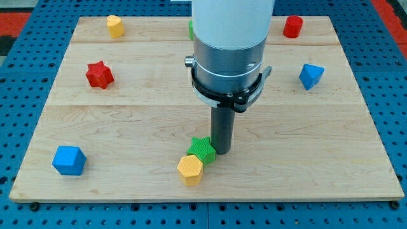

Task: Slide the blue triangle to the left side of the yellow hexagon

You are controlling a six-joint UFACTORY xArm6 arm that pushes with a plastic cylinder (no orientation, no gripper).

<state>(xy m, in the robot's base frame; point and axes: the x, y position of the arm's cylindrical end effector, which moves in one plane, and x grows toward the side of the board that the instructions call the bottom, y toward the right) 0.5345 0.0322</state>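
My tip [222, 151] sits just right of the green star [202, 149], which touches the yellow hexagon [190, 169]; no gripper fitted. Blue triangle [311, 76] untouched, far upper right of the hexagon. Approach step: travel behind it next.

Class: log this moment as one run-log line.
my tip: beside green star | blue triangle: far right, untouched | yellow hexagon: touching star

No legible text, labels, brand marks, numbers or signs anywhere in the camera view. Checked the wooden board [127, 121], the blocks resting on it and the arm above it: all surfaces unmarked.
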